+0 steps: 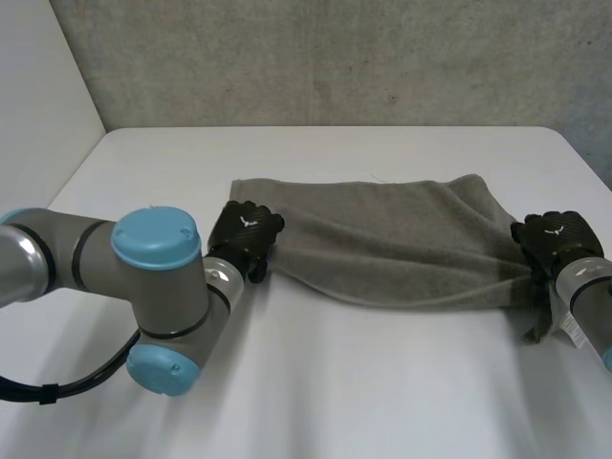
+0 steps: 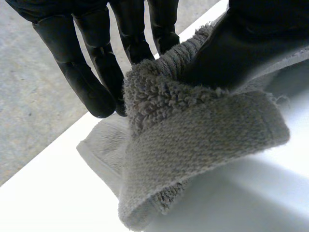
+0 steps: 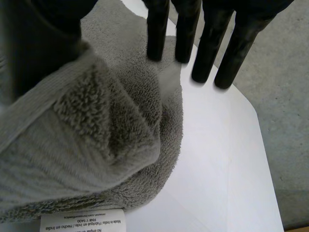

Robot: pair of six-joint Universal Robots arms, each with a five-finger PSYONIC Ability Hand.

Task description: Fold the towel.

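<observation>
A grey towel [image 1: 382, 244] lies lengthwise across the table, doubled over. My left hand [image 1: 245, 234] is at its left near corner. In the left wrist view the thumb [image 2: 231, 48] presses a thick fold of the towel [image 2: 193, 130] against the curled fingers [image 2: 96, 82], and the fold stands off the table. My right hand [image 1: 555, 239] is at the right near corner. There the fingers [image 3: 193, 43] are straight and spread above the towel [image 3: 96, 145], while the thumb [image 3: 38, 48] rests on a bunched ridge of cloth.
The white table [image 1: 335, 382] has bare room in front of the towel and behind it. A white care label [image 3: 82, 223] hangs from the towel under my right palm. A grey wall [image 1: 335, 57] stands behind the table's far edge.
</observation>
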